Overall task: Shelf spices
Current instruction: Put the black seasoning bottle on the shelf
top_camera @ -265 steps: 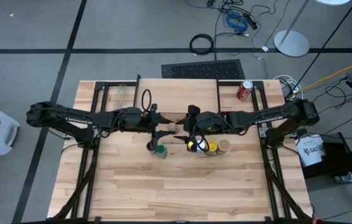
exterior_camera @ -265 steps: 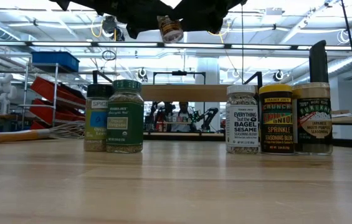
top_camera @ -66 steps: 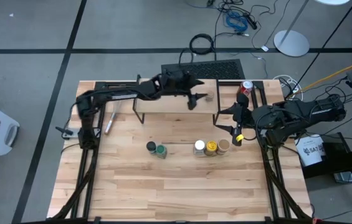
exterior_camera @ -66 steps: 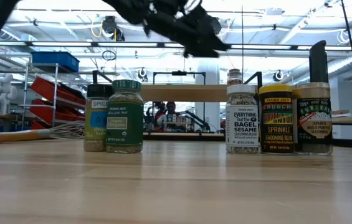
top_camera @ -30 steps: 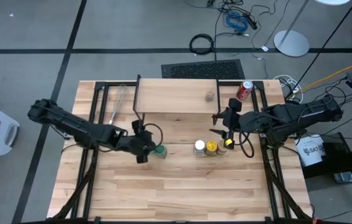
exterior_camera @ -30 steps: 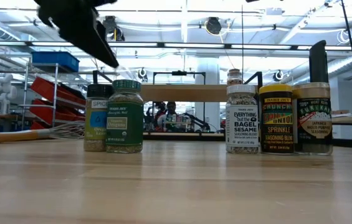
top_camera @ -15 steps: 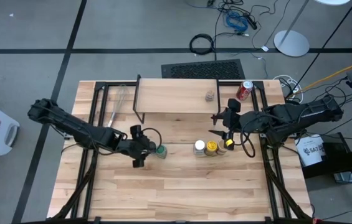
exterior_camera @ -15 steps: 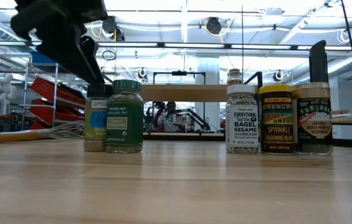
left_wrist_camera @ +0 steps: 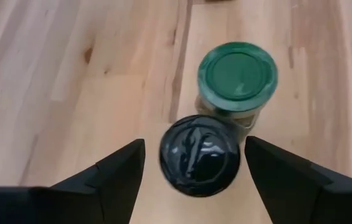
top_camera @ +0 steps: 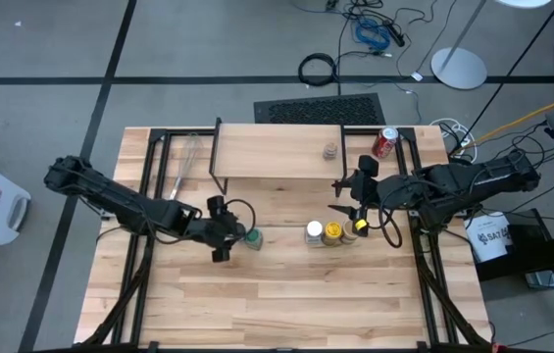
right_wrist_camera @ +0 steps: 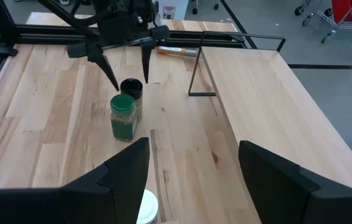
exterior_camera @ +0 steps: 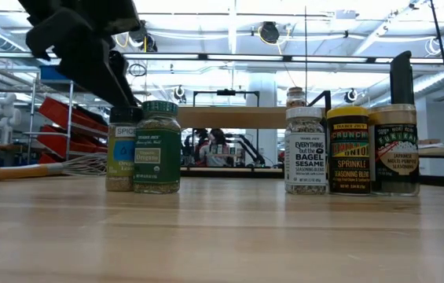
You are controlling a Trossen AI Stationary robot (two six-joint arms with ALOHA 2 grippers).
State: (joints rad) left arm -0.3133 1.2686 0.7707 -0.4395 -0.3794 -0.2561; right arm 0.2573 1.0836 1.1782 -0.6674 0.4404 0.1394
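Note:
Two spice jars stand side by side left of centre: a dark-lidded one (left_wrist_camera: pixel 199 163) and a green-lidded one (left_wrist_camera: pixel 238 74). My left gripper (top_camera: pixel 226 232) is open, slanting down from the table's left, with one finger on either side of the dark lid and a gap on both sides. Right of centre stand a white-lidded (top_camera: pixel 313 231), a yellow (top_camera: pixel 332 232) and a dark-bodied jar (exterior_camera: pixel 394 149) in a row. One small jar (top_camera: pixel 327 151) stands on the shelf (top_camera: pixel 277 152). My right gripper (top_camera: pixel 340 199) hovers open above the row's right end.
A red soda can (top_camera: pixel 385 142) stands at the table's far right beside the shelf. A wire whisk (top_camera: pixel 186 162) lies left of the shelf. The near half of the wooden table (top_camera: pixel 286 304) is bare board.
My left gripper has sunk a little toward the dark-lidded jar, still open, and now stands just above and around its lid. The jars have kept their places.

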